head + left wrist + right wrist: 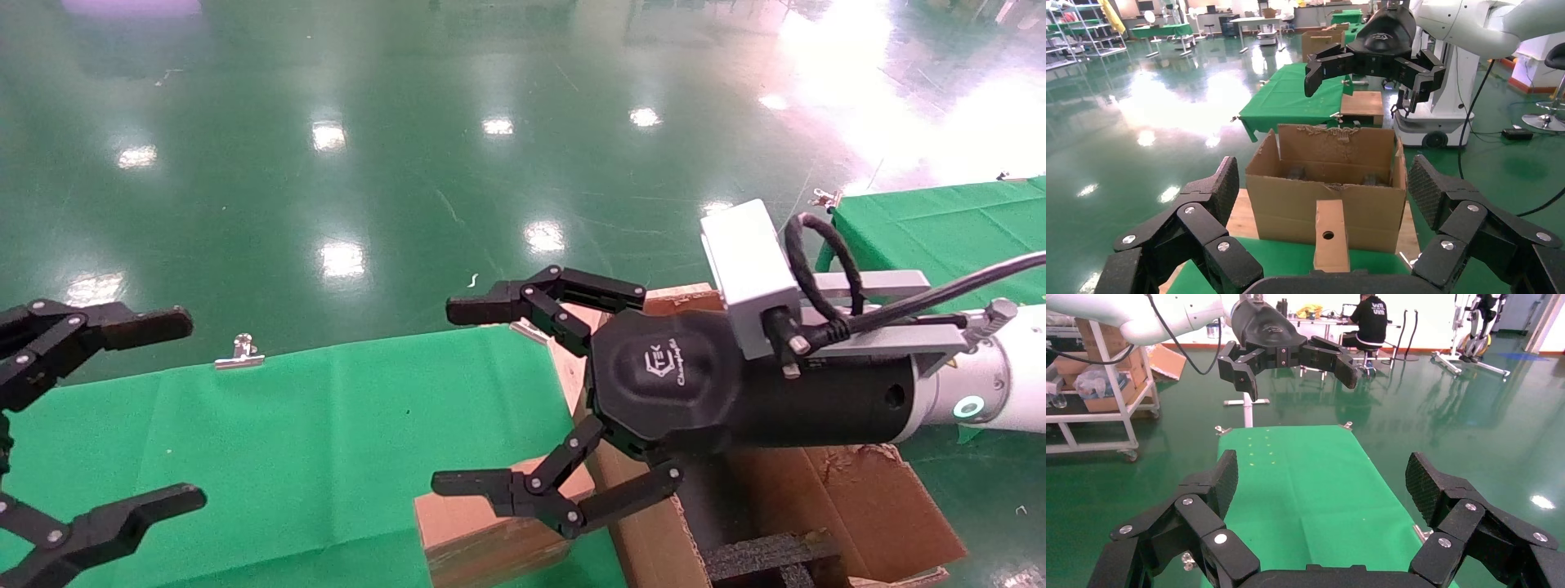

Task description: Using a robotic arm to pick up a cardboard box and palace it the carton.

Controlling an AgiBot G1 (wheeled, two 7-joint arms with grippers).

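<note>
The small cardboard box [470, 531] stands on the green table's right end, against the carton [866, 498]. In the left wrist view the box [1331, 236] shows its round hole, with the carton [1291, 196] right behind it. Black foam [764, 555] lies inside the carton. My right gripper [458, 396], on the white arm [1013, 384] with the green ring light, is open and empty above the box and the carton's near edge; it also shows in the left wrist view [1364, 67]. My left gripper [167, 412] is open and empty over the table's left end.
The green cloth table [327, 441] is held by metal clips [239, 353]. A second green table [940, 220] stands at the right. The carton rests on a wooden board [1243, 214]. Shiny green floor lies all around.
</note>
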